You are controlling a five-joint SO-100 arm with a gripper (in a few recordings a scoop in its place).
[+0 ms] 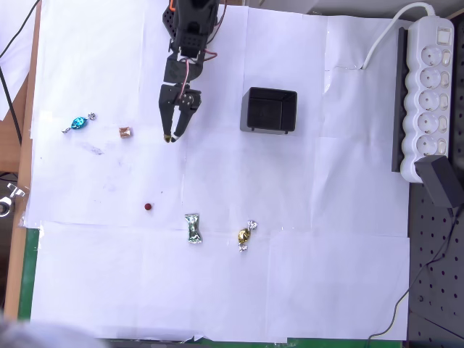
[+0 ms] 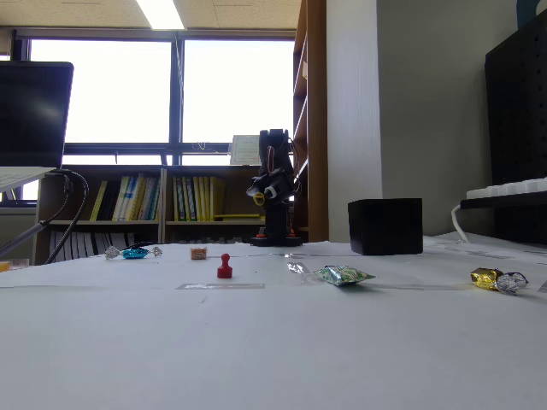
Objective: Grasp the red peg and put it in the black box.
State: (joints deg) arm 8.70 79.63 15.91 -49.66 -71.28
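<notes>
White paper sheets cover the table, with a window and bookshelves behind it in the fixed view. In the overhead view the gripper points down near the top of the paper, its two fingers drawn almost together at the tips and clasping nothing. The red peg stands alone on the paper well below it and slightly left, apart from every candy; the fixed view shows it as a small dark red pawn shape, a round knob on a wider foot, standing upright. Reaching it well probably means spreading the fingers first, swinging out over the peg, then descending so the tips straddle the knob rather than knock it over, since so small a piece should topple easily. Steer clear of the brown candy lying left of the gripper. The black box, open-topped, sits to the gripper's right, ready to receive the peg.
</notes>
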